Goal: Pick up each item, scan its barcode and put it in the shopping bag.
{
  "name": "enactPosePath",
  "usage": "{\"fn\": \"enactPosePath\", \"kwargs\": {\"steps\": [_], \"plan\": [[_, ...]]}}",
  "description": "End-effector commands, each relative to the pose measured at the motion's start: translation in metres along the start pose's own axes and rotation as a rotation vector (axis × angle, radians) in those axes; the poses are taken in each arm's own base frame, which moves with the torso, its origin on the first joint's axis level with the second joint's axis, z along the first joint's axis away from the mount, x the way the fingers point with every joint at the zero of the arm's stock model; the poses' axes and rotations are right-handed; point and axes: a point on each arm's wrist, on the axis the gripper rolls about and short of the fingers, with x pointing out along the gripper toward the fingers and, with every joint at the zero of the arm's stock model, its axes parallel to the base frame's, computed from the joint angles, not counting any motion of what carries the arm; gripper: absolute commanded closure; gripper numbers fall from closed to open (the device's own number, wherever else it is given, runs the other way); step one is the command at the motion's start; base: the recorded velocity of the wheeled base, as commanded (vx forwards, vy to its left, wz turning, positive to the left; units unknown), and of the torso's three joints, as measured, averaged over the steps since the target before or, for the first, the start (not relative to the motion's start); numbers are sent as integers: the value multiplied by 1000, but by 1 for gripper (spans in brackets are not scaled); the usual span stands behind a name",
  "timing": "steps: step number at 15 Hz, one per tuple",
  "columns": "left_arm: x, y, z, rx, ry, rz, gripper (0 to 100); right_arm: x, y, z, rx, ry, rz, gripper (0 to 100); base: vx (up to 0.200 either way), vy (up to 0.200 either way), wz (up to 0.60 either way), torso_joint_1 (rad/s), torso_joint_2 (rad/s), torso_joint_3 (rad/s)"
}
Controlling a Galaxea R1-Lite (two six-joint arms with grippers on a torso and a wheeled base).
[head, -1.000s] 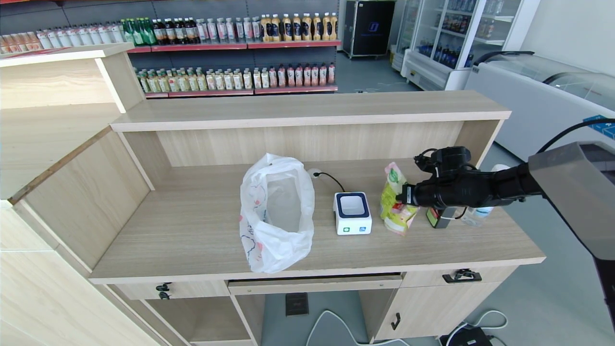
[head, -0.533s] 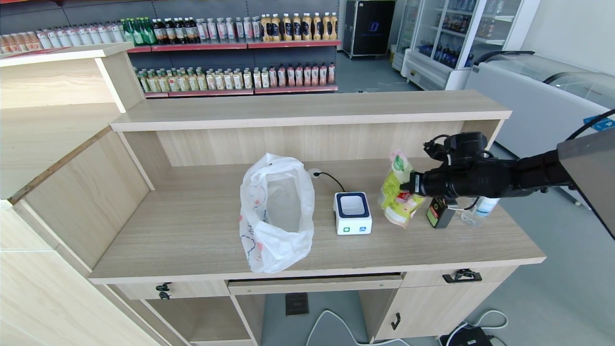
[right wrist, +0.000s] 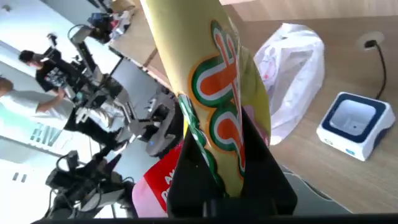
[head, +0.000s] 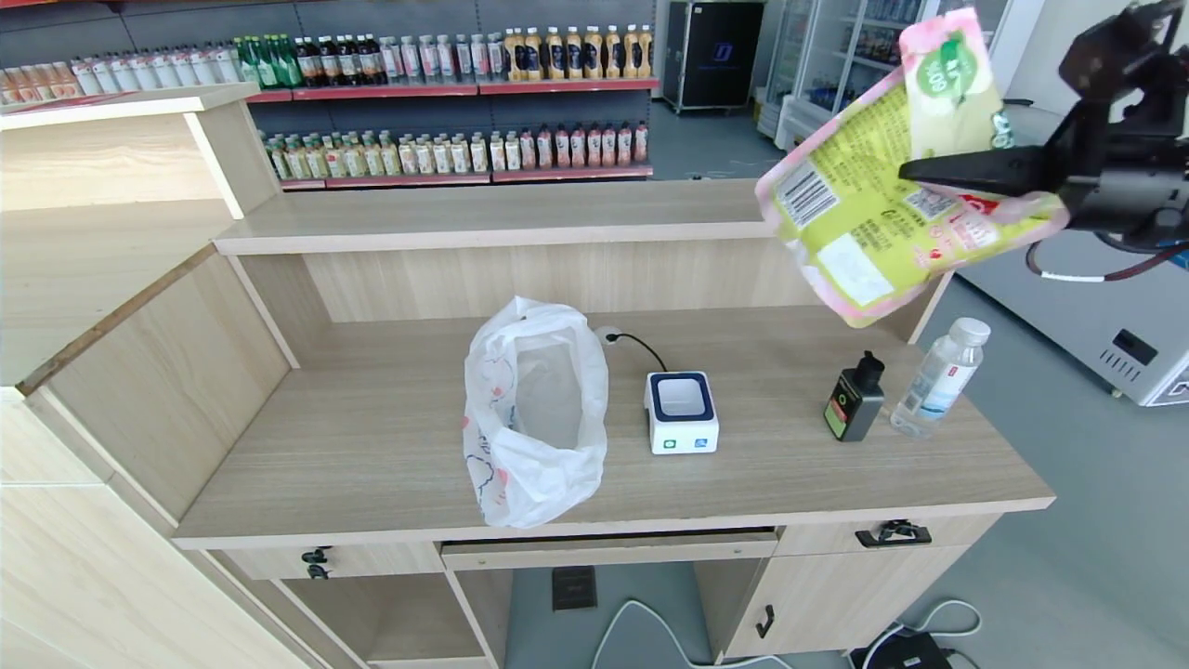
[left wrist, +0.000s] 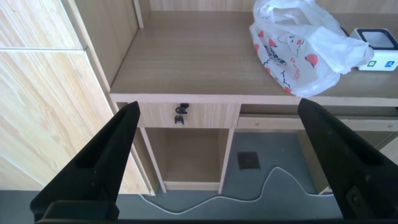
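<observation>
High at 1 o'clock from the scanner (head: 681,409), well above the counter (head: 372,437): right gripper (head: 915,172) is clamped on the pouch (head: 864,232). It pinches flat across the upper half, and the rest hangs free toward 7 o'clock. Left gripper (left wrist: 217,155) is spread wide with nothing in it, low off the counter's 7 o'clock corner, facing the drawer front.

Risks as I see them:
- Barcode (head: 806,193) sits near the pouch's 9 o'clock edge and faces the head camera, not the scanner window. Without a wrist roll there's no read. Likely the main failure.
- Pouch is soft and held on a narrow pinch. A fast swing down could make it flop, fold over the barcode, or creep out of the grip.
- Black bottle (head: 855,404) and water bottle (head: 934,376) stand close together at 3 o'clock of the scanner, about under a straight descent. The hanging end of the pouch could clip either. Water bottle is tall and near the counter edge, so my guess is it tips first.
- Bag (head: 534,409) is just beside the scanner at 9 o'clock. Its mouth is open but slack, and nothing holds it. A wide pouch coming in flat may catch the rim and push the bag shut or drag it. Left arm looks too far off to steady it.
- Cable (head: 641,348) leaves the scanner at 11 o'clock. Low risk unless the pouch sweeps behind.
</observation>
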Motion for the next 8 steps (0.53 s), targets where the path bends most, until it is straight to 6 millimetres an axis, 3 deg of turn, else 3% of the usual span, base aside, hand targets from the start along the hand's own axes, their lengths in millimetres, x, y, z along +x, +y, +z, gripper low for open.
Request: {"fn": "enactPosePath", "kwargs": {"steps": [1,4,8], "plan": [[0,0,0,0,0,1,0,-65,96,-11,-123,17,183,100,0,0,0,0,0,0],[0,0,0,0,0,1,0,-78,117,-38,-208,86,322,100,0,0,0,0,0,0],[0,0,0,0,0,1,0,-67,128,-53,-307,151,505,100,0,0,0,0,0,0]]}}
